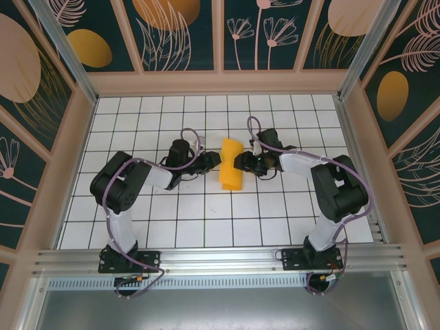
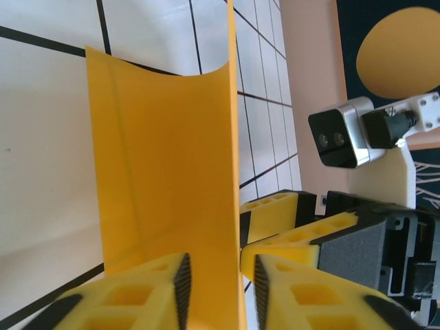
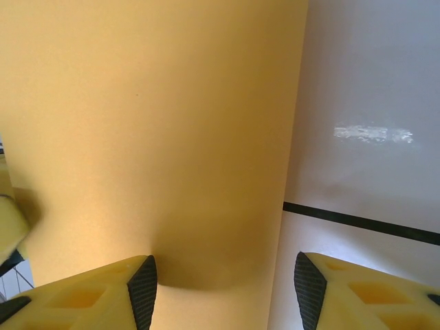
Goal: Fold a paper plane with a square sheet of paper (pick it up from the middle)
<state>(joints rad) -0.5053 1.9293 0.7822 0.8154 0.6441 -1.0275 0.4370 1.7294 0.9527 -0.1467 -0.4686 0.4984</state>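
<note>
Starting at the near edge of the tiled table (image 1: pixel 206 220), facing each other mid-table from either side. Setting the left gripper (image 2: pixel 218 289) around the standing edge of the orange paper (image 1: pixel 230 163), leaving just a narrow gap between the pads with the sheet rising through it. Not showing a firm pinch, so probably lining up to nip that edge and hold the bend in place. Holding the right gripper (image 3: pixel 227 292) spread wide, one finger beside the paper's bulge and the other over bare tile, likely straddling the hump to steady it or press it down. Lying between the two grippers, about halfway up the table, bowed up instead of flat, apparently being doubled over for a first centre crease. Looking far from a finished dart: showing no pointed nose and no wings. Closing off the far side with dark leaf-patterned panels (image 1: pixel 185 34).
</note>
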